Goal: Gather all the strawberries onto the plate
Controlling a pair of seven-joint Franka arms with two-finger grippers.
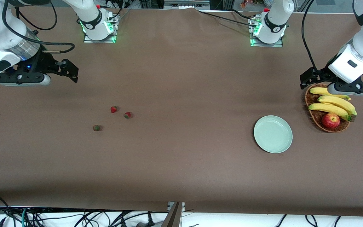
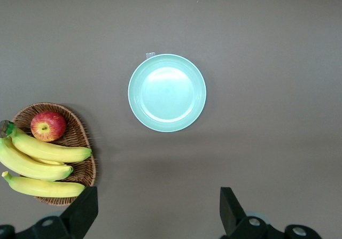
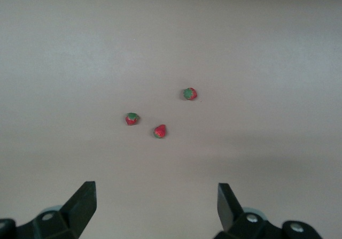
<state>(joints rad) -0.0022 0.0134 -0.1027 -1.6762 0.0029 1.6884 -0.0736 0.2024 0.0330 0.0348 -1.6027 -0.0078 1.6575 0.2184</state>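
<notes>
Both arms hang raised above the brown bench (image 1: pixel 181 164), each bent out toward its own end; the right gripper (image 1: pixel 69 71) is held up over bare bench at the right arm's end, its fingers (image 3: pixel 80 204) spread wide with nothing between them; the left gripper (image 1: pixel 309 78) hangs over the farther rim of the wicker basket (image 1: pixel 317 121) at the left arm's end, its fingers (image 2: pixel 83 209) likewise parted and empty.

The three strawberries (image 1: pixel 114 109) lie loose on the bench toward the right arm's end, near one another but apart; two sit almost side by side and the third lies nearer the front camera; all three show in the right wrist view between the spread fingers.

The mint-green plate (image 1: pixel 273 145) rests flat toward the left arm's end, just beside the basket but not touching it, well apart from the berries; the basket holds four bananas (image 1: pixel 336 105) and a red apple (image 1: pixel 330 120), the apple at the basket's nearer end.
</notes>
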